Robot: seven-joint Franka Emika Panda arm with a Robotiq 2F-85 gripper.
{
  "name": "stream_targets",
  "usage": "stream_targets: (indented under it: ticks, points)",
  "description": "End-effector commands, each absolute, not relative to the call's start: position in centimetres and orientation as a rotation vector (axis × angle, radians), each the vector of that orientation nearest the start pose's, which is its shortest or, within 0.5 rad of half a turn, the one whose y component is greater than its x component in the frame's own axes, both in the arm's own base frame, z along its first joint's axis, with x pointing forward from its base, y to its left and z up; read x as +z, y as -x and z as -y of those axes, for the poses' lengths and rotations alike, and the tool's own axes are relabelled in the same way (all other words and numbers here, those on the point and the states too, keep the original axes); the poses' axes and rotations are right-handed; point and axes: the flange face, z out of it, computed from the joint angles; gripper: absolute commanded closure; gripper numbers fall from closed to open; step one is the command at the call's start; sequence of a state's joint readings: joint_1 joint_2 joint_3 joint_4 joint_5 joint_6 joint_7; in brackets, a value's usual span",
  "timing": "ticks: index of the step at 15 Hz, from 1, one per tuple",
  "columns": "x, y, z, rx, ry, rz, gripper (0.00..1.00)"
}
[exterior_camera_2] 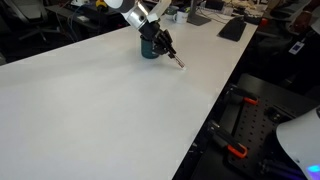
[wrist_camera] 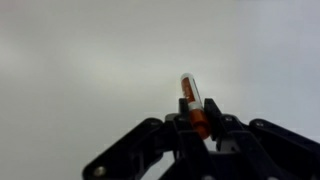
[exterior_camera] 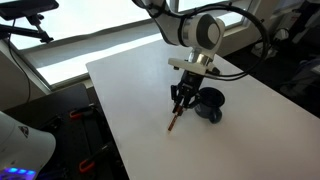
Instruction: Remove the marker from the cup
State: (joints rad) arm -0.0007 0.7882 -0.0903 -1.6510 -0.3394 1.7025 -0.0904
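Your gripper (wrist_camera: 200, 128) is closest to the wrist camera. Its two black fingers (wrist_camera: 180, 126) are squeezed tight on the red-orange marker (wrist_camera: 191, 98).

The marker is out of the cup (exterior_camera: 211, 103). In an exterior view, the cup sits just beside the gripper at 3 o'clock. In both exterior views the marker's tip points down at the white table (exterior_camera: 130, 90). I cannot tell if it touches.

If you push down more, I think the tip could jam on the table. Then the marker could twist or slip out. If you swing toward 3 o'clock, you could bump the cup.

In the wrist view, the marker pokes out from between the fingers toward 12 o'clock.
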Motion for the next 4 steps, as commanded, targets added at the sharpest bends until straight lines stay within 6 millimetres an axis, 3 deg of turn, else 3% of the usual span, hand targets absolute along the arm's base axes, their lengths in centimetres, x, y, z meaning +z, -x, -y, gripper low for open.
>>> stream_targets:
  ticks: [1, 4]
  points:
    - [12.6, -58.77, 8.27, 1.286, 3.179, 0.283, 0.77]
    - [12.36, -58.69, 8.3, 1.291, 3.175, 0.284, 0.55]
